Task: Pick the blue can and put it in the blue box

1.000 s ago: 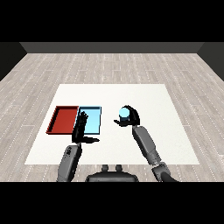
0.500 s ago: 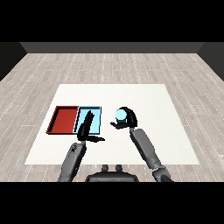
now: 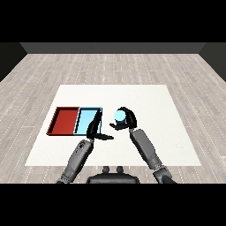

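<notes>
The can (image 3: 119,116) sits in the right hand (image 3: 126,121), whose fingers curl round it; it is held above the white table (image 3: 167,132), just beside the blue tray (image 3: 86,121) at the tray's 3 o'clock, outside its rim; the red tray (image 3: 64,121) adjoins the blue tray at 9 o'clock; the left hand (image 3: 95,131) hovers over the blue tray's right edge, fingers straight, thumb spread toward 3 o'clock, holding nothing.
</notes>
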Controlling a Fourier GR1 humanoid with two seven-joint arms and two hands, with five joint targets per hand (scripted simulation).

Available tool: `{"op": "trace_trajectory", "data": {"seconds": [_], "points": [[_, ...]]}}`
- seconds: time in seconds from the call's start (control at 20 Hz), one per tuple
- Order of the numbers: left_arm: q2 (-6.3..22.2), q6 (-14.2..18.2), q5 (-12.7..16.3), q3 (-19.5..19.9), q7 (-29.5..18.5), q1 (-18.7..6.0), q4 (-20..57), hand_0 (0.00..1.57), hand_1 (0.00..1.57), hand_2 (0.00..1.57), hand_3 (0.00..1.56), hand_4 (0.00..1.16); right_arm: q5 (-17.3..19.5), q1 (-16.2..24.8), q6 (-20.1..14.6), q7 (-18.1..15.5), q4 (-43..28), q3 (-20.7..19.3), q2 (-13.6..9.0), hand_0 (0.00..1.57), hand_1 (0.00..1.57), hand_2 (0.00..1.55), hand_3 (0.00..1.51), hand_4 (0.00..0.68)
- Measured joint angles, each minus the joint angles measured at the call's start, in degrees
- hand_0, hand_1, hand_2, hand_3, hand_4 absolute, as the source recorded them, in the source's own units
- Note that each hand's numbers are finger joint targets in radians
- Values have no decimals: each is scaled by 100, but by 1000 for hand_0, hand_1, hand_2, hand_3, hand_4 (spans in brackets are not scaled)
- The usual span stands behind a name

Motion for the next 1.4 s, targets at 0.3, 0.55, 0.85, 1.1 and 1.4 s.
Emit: {"op": "trace_trajectory", "data": {"seconds": [0.3, 0.55, 0.85, 1.1, 1.4], "points": [[0, 137, 286, -210, -169, -415, 742, 0, 0, 0, 0, 0, 4, 135, -140, 126, -336, 300, 4, 1404, 1404, 1439, 1402, 669], [-1, 317, 422, -498, -248, -398, 928, 0, 0, 0, 0, 0, -86, 23, -85, 55, -281, 357, -6, 1402, 1402, 1446, 1411, 682], [-1, 523, 703, -769, -422, -637, 1304, 0, 0, 0, 0, 0, -79, 58, -146, 189, -554, 537, 5, 1390, 1390, 1438, 1401, 659], [-1, 439, 786, -709, -263, -846, 1330, 0, 0, 0, 0, 0, -74, -20, -181, 45, -364, 640, 7, 1406, 1406, 1429, 1392, 646], [-1, 519, 957, -898, -407, -974, 1569, 0, 0, 0, 0, 0, -60, 38, -242, 192, -552, 819, 5, 1426, 1426, 1435, 1394, 616]]}}
